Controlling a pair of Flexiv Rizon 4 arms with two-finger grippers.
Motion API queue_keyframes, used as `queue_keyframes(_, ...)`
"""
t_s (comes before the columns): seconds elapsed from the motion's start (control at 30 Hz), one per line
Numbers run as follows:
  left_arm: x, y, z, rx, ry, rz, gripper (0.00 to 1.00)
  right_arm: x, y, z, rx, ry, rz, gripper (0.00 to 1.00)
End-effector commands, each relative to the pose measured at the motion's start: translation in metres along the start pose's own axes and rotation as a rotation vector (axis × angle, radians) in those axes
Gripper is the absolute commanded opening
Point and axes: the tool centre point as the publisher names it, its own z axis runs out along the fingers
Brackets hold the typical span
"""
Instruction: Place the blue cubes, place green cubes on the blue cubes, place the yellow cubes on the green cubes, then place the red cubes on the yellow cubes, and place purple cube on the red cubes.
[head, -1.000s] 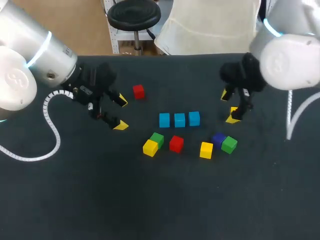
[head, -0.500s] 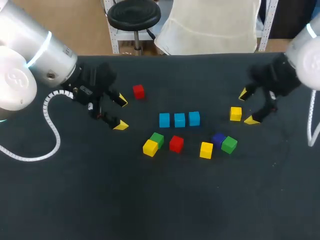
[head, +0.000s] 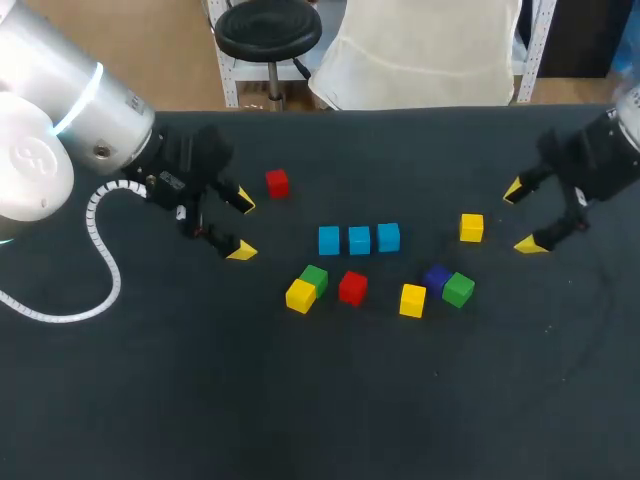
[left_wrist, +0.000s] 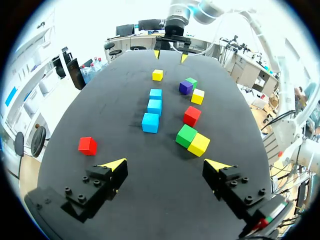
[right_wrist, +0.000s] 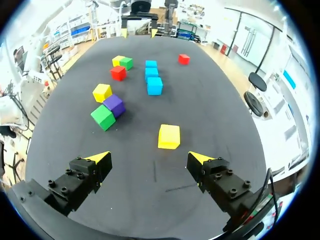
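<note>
You have the three blue cubes (head: 359, 240) lined up in a row mid-surface (head: 320, 400), and by the look of it that is the only step done. Nothing sits on them yet. The green cubes (head: 459, 289), yellow cubes (head: 472, 227), red cubes (head: 352, 287) and purple cube (head: 436, 277) lie loose around the row. Your left gripper (head: 240, 225) and right gripper (head: 522, 217) both hang released and empty, out to either side of the row.

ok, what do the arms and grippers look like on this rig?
The left arm has thick white-grey rounded links, a glowing light-blue ring at a joint, and a white coiled cable off the wrist. The left gripper and right gripper are black bolted blocks, each with two yellow wedge tips.
</note>
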Motion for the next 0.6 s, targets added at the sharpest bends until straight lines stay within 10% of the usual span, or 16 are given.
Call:
queue_keyframes(0.03, 0.001, 0.0, 0.0, 0.0, -0.003, 0.003, 1.0, -0.013, 0.016, 0.002, 0.001, 0.083, 0.031, 1.0)
queue_keyframes(0.6, 0.001, 0.0, 0.0, 0.0, -0.003, 0.003, 1.0, -0.04, 0.063, 0.008, 0.092, 0.418, 0.536, 1.0)
